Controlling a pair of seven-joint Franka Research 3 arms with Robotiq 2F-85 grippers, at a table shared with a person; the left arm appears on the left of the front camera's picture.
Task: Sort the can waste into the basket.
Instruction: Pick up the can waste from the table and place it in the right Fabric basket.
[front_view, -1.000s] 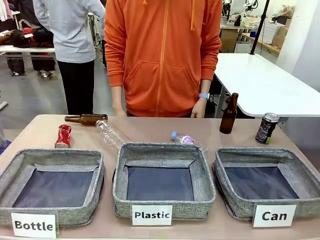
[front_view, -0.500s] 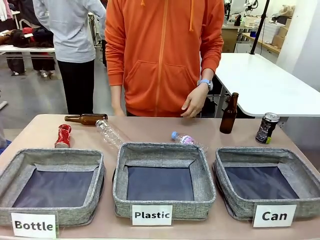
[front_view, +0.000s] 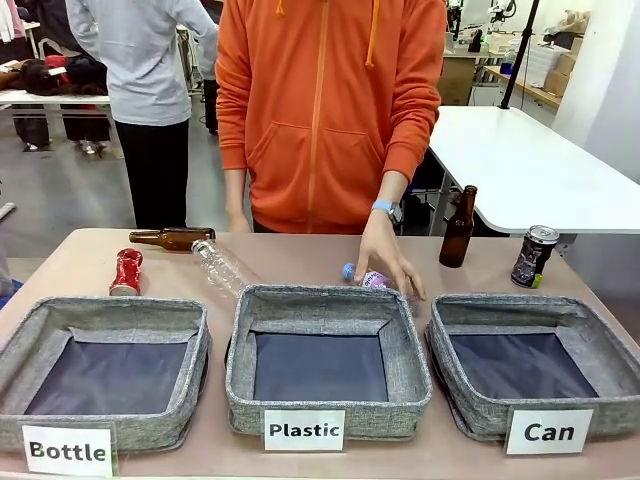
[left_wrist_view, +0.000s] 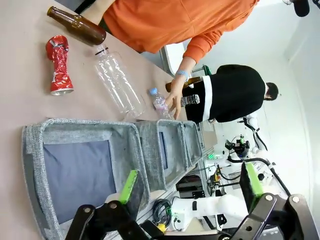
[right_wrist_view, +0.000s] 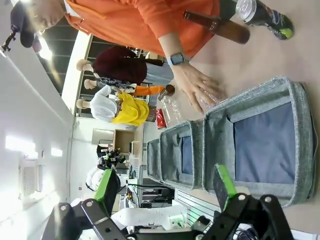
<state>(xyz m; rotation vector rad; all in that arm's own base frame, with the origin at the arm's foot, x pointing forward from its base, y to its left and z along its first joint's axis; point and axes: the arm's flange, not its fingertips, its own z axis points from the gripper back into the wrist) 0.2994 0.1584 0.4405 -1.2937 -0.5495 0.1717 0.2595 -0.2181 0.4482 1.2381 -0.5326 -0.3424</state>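
Observation:
The crushed red can (front_view: 126, 272) (left_wrist_view: 58, 65) lies at the table's far left, behind the "Bottle" basket. The dark can with a silver top (front_view: 533, 256) (right_wrist_view: 262, 14) stands upright at the far right, behind the grey "Can" basket (front_view: 590, 345) (right_wrist_view: 295, 145), which holds nothing. A person's hand (front_view: 386, 257) (right_wrist_view: 197, 85) rests on a small clear plastic bottle (front_view: 366, 278) behind the middle basket. My left gripper (left_wrist_view: 190, 182) is held open, out of the front camera's view. My right gripper (right_wrist_view: 165, 187) is held open, also out of the front camera's view.
Baskets labelled "Bottle" (front_view: 30, 345) and "Plastic" (front_view: 240, 345) stand left and centre. A brown bottle (front_view: 172, 238) and a large clear bottle (front_view: 220, 266) lie at the back left. Another brown bottle (front_view: 458, 228) stands upright near the dark can.
The person's hand has come down from their side and reached forward onto the small plastic bottle. Cans and baskets have not moved.

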